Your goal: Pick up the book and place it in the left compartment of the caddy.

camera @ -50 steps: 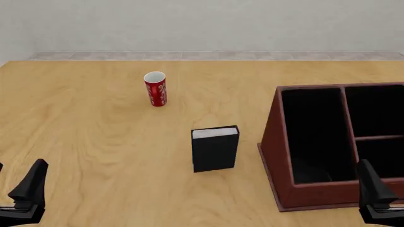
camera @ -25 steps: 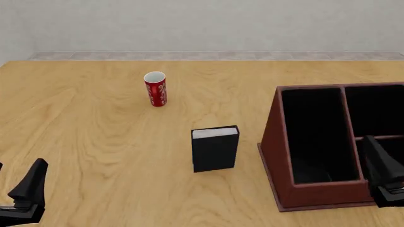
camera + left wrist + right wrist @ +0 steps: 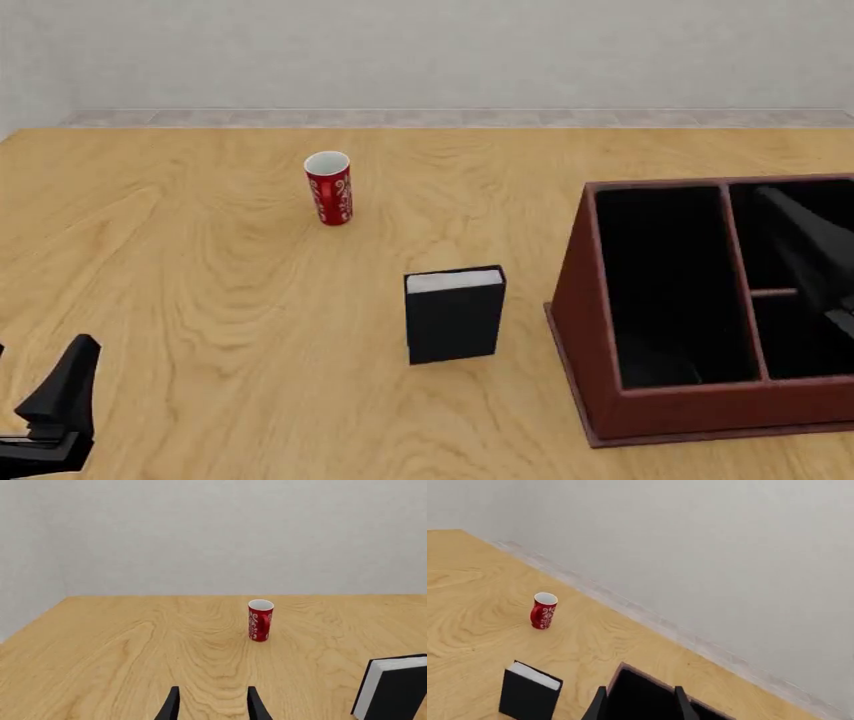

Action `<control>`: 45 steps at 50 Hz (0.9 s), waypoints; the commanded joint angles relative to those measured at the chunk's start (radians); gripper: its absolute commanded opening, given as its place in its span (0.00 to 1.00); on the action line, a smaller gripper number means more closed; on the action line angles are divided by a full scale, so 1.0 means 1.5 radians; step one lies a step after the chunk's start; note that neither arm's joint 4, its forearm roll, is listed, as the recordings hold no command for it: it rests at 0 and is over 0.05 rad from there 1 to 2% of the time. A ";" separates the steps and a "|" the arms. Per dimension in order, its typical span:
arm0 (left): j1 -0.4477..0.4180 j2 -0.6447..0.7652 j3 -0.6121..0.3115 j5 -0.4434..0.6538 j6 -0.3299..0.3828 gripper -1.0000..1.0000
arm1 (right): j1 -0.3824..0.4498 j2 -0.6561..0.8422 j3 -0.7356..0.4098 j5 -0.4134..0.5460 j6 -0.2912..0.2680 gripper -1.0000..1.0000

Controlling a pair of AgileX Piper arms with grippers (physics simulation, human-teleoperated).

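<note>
Black fingers of the right hand (image 3: 637, 704) stand parted, holding nothing, above the caddy (image 3: 694, 400). Ahead and to its left, the book (image 3: 454, 314) stands upright on the bench (image 3: 200, 300), white page edge up, well apart. The left hand (image 3: 212, 705) also gapes empty.

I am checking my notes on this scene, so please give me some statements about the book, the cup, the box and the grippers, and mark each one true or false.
1. The book stands upright on the table. True.
2. The book is already inside the box. False: it stands on the table to the left of the box.
3. The red cup lies on its side. False: it is upright.
4. The left gripper holds nothing. True.
5. The right gripper grips the book. False: its fingers are open and empty.
</note>
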 commanded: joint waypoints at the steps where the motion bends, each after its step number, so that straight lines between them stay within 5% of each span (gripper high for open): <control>1: 0.000 -0.005 -0.001 0.006 0.001 1.00 | 0.054 0.073 -0.107 0.065 -0.088 1.00; 9: 0.000 -0.005 0.000 0.005 0.001 1.00 | 0.089 0.128 -0.173 0.109 -0.149 1.00; 10: 0.000 -0.006 0.000 0.005 0.003 1.00 | 0.102 0.142 -0.178 0.116 -0.194 1.00; 20: 0.000 -0.003 0.002 0.002 0.000 1.00 | 0.137 0.207 -0.234 0.175 -0.231 1.00; 23: 0.000 -0.004 0.002 0.001 0.001 1.00 | 0.160 0.225 -0.239 0.186 -0.269 1.00; 34: 0.000 -0.005 0.003 0.001 0.002 1.00 | 0.215 0.302 -0.295 0.239 -0.274 1.00; 39: 0.000 -0.006 0.003 0.001 0.002 1.00 | 0.238 0.333 -0.314 0.254 -0.304 1.00; 45: 0.000 -0.006 0.002 0.002 0.002 1.00 | 0.253 0.380 -0.360 0.297 -0.263 1.00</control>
